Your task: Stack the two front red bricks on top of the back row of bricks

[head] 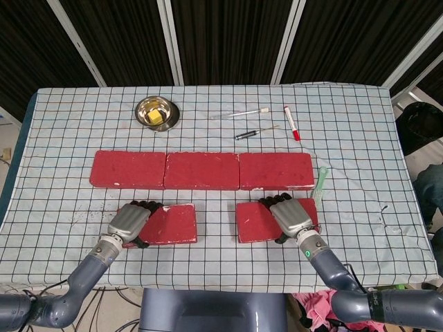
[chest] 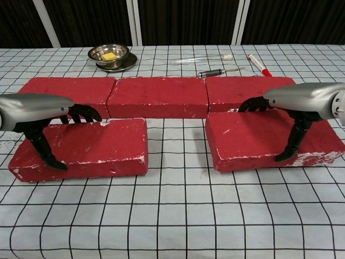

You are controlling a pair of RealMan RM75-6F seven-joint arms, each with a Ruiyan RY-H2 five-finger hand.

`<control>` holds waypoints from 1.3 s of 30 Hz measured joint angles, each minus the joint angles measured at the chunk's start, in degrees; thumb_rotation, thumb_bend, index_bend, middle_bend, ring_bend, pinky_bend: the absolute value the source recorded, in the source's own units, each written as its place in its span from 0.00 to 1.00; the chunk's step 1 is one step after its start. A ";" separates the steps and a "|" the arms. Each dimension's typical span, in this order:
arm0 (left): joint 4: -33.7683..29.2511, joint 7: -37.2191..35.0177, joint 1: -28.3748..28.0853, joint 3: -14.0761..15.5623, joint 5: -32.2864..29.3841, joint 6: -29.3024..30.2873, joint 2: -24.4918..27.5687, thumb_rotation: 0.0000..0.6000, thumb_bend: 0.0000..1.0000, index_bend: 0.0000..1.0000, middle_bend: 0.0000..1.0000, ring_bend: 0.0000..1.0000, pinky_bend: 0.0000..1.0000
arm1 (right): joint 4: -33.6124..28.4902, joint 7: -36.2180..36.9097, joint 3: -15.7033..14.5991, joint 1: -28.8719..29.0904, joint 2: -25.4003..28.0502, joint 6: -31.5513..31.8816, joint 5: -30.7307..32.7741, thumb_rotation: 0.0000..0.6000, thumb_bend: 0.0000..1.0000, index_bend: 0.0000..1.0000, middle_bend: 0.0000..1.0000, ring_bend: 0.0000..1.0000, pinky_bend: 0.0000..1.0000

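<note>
Gripping each front brick across its width, my left hand (chest: 33, 110) held the left brick (chest: 91, 148) and my right hand (chest: 307, 102) the right brick (chest: 259, 140), the back row (chest: 157, 96) just beyond my fingertips. Both seemed heavy, rigid and rough; long-edge grasps suited them.

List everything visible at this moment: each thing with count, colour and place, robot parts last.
back bricks: 3, red, end to end in a row mid-table
front bricks: 2, red, near edge, one under each robot hand
bowl: 1, steel, yellow piece inside, far left
glass tube: 1, clear, far centre
screwdriver: 1, dark, behind the row
marker: 1, red and white, far right
green brush: 1, right of the row
left robot hand: gripping left front brick
right robot hand: gripping right front brick
</note>
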 measured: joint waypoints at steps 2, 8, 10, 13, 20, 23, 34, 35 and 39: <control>-0.85 -0.90 -0.08 -0.37 0.47 -0.26 1.63 1.00 0.29 0.16 0.27 0.19 0.33 | -1.20 -0.02 0.17 -0.13 1.41 0.64 -0.34 1.00 0.00 0.20 0.20 0.14 0.11; -3.58 -3.20 -1.27 -2.86 0.61 -1.63 7.41 1.00 0.29 0.16 0.26 0.19 0.32 | -5.19 0.59 1.31 -0.50 7.68 2.09 -0.99 1.00 0.00 0.20 0.20 0.14 0.11; -4.26 -4.00 -2.12 -3.97 0.33 -2.81 9.63 1.00 0.29 0.16 0.26 0.19 0.32 | -6.19 1.02 2.20 -0.25 10.46 1.87 -0.64 1.00 0.00 0.20 0.20 0.14 0.11; -3.99 -4.54 -4.30 -6.29 -0.85 -4.17 12.41 1.00 0.29 0.16 0.26 0.19 0.31 | -6.55 1.45 3.61 0.99 13.81 -0.08 1.14 1.00 0.00 0.20 0.20 0.14 0.11; 2.77 -3.53 -10.13 -8.77 -7.21 -9.39 12.72 1.00 0.29 0.16 0.26 0.19 0.30 | -2.21 2.26 6.35 6.16 15.74 -7.70 8.60 1.00 0.00 0.20 0.20 0.14 0.11; 7.76 -3.85 -12.77 -9.47 -8.83 -13.22 12.11 1.00 0.29 0.17 0.25 0.18 0.29 | 1.92 3.38 7.47 8.57 14.89 -11.20 11.48 1.00 0.00 0.20 0.20 0.14 0.11; 24.50 -11.31 -17.53 -11.04 -3.06 -24.45 6.49 1.00 0.29 0.19 0.25 0.18 0.28 | 18.54 6.63 8.70 17.78 6.64 -20.88 19.90 1.00 0.00 0.20 0.20 0.15 0.11; 26.04 -12.44 -17.68 -11.06 -2.39 -25.37 5.70 1.00 0.29 0.19 0.25 0.18 0.28 | 19.44 6.55 8.48 18.64 6.07 -21.49 20.68 1.00 0.00 0.20 0.20 0.15 0.11; 30.36 -16.05 -17.95 -11.22 -0.16 -27.74 3.25 1.00 0.30 0.19 0.25 0.18 0.28 | 22.16 6.03 7.54 22.07 3.55 -23.24 23.54 1.00 0.00 0.20 0.20 0.15 0.11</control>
